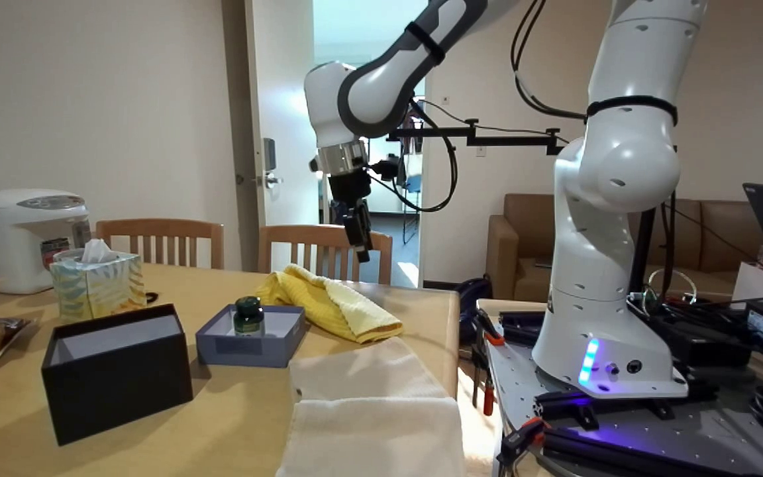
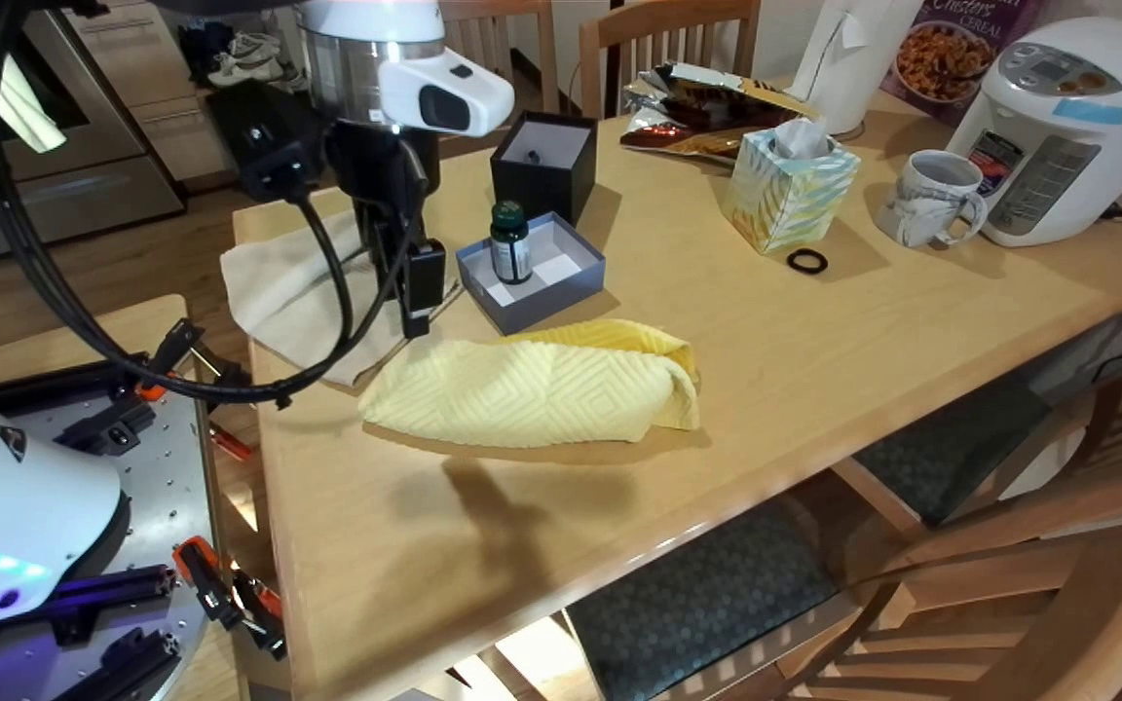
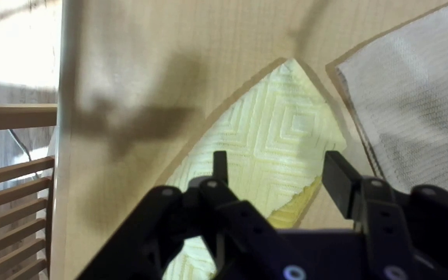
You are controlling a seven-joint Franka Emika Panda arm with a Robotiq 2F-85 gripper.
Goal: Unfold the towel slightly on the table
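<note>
1. On the worktop (image 2: 814, 331), a hard pull could drag the towel (image 2: 522, 394) over the edge.
2. A wide grab might snag the pale cloth (image 1: 375, 424) just beside it.
3. The towel lies folded on the worktop; pinching every layer would likely lift it whole. Its long axis runs roughly out from the robot base (image 1: 610, 331), narrow end towards it.
4. A sideways sweep could bump the tray (image 2: 561, 296).
5. The pincer (image 3: 278, 175) hangs spread and empty above the towel.
6. The bottle (image 2: 511, 248) in the tray could topple if bumped.

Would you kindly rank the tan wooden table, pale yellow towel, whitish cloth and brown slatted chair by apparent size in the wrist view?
Largest: table
Next: towel and cloth, too alike to rank
Smallest: chair
</note>
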